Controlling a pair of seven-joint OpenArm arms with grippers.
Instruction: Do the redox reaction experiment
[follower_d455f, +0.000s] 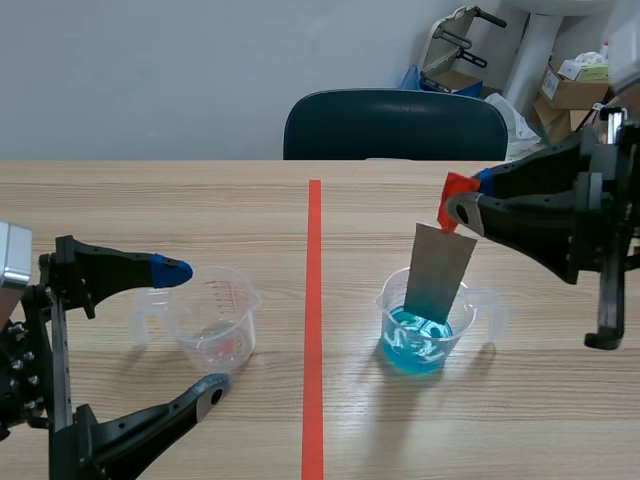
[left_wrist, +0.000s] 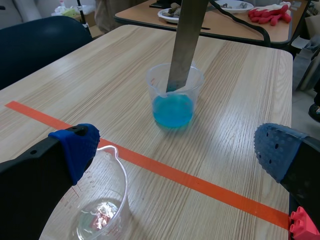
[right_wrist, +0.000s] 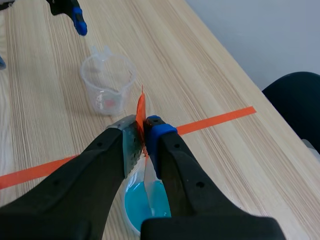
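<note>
In the scene view the left arm lies low. The left gripper (follower_d455f: 195, 328) is spread wide, with one finger on each side of the clear beaker (follower_d455f: 215, 322), not closed on it. The right arm comes in raised, and the right gripper (follower_d455f: 458, 208) is clamped on the orange tab (follower_d455f: 455, 187) at the top of the strip (follower_d455f: 440, 270). The strip hangs nearly upright, its top tilted slightly toward the right arm. Its lower end is in the blue beaker (follower_d455f: 425, 335), on the right arm's side of the tape line (follower_d455f: 314, 300).

In the left wrist view the fingers stand far apart. The clear beaker sits by the left finger, and the blue beaker is well ahead with the strip rising from it.

In the right wrist view the pads pinch the tab. The strip drops below them into the blue liquid. The clear beaker is ahead, across the tape line.
</note>
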